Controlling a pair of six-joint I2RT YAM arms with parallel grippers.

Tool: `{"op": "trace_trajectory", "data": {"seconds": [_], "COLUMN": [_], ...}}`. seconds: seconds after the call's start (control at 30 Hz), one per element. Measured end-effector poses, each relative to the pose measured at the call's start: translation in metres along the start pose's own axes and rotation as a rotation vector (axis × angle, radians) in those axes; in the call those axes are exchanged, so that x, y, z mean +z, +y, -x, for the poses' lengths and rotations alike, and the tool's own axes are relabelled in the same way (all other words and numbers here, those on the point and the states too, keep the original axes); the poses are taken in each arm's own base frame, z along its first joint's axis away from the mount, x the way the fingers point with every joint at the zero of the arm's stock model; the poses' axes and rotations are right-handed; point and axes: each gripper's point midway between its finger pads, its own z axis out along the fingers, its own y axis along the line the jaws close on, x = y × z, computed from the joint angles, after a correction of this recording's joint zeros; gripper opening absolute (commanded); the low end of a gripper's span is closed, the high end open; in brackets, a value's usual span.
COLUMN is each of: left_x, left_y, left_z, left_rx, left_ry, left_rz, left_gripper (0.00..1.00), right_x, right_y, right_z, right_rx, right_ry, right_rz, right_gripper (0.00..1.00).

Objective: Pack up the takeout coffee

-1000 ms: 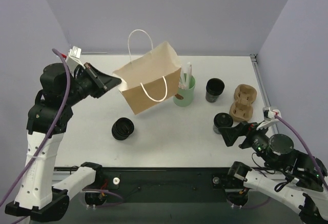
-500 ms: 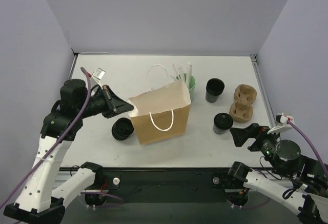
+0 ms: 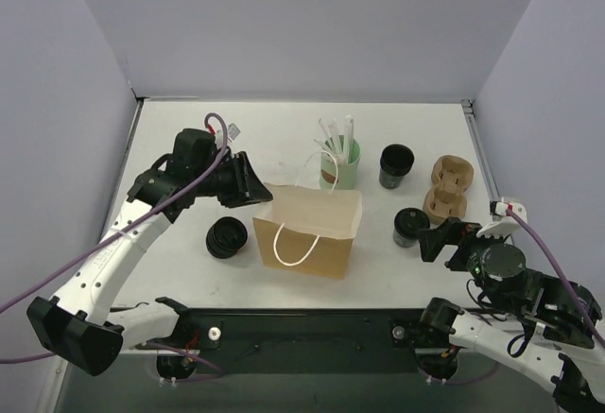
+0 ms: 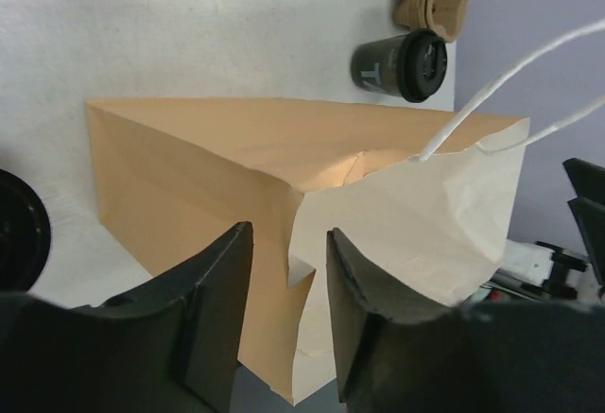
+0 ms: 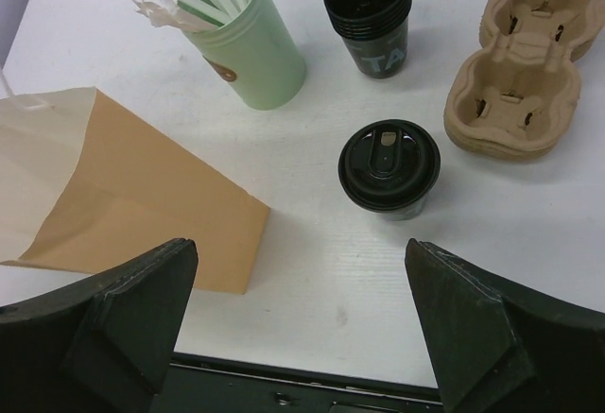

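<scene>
The takeout coffee [image 3: 409,227], a small black cup with a black lid, stands upright at the right of the table and also shows in the right wrist view [image 5: 389,167] and the left wrist view [image 4: 405,65]. A brown paper bag [image 3: 312,232] with white handles stands open-topped at the front middle. My left gripper [image 3: 253,184] is at the bag's upper left rim. Its jaws are parted, and the paper edge [image 4: 301,243] lies loose in the gap of the left gripper [image 4: 286,238]. My right gripper [image 3: 437,241] hangs wide open and empty just right of the coffee, the right gripper [image 5: 298,254] looking down on the coffee and the things around it.
A mint-green cup of white straws [image 3: 338,163] stands behind the bag. A stack of open black cups [image 3: 396,165] and a brown pulp cup carrier [image 3: 447,188] are at the back right. A squat stack of black lids [image 3: 227,237] lies left of the bag.
The left arm has swung the bag down from the air and rightwards, so that it now stands on the table, and the left jaws have parted. The right gripper has shifted slightly.
</scene>
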Motion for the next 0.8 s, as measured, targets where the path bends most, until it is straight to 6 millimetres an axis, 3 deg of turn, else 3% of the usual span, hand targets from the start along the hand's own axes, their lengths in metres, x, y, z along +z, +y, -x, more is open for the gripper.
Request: {"op": "trace_trajectory", "data": {"seconds": [0.13,0.33,0.6,0.8], "left_x": [0.000,-0.013,-0.027,-0.019], "left_y": [0.000,0.002,-0.007,-0.005], "left_z": [0.017,0.033,0.015,0.008], "left_rx": [0.051,0.137,0.287,0.370], "left_ry": [-0.038,-0.101,-0.107,-0.094], "left_rz": [0.042,0.118,0.108,0.150], "left_gripper": [0.61,0.62,0.64,0.63], "right_x": [0.007,0.014,0.019,0.026], "right_y": [0.000,-0.004,0.006,0.010], "right_z": [-0.001,0.004,0.042,0.045], "right_rx": [-0.020,-0.038,-0.111,-0.165], "right_ry": [0.009,-0.005,-0.054,-0.042], "right_rz": [-0.048,-0.116,-0.210,-0.245], "right_gripper": [1.00,1.00,0.99,0.97]}}
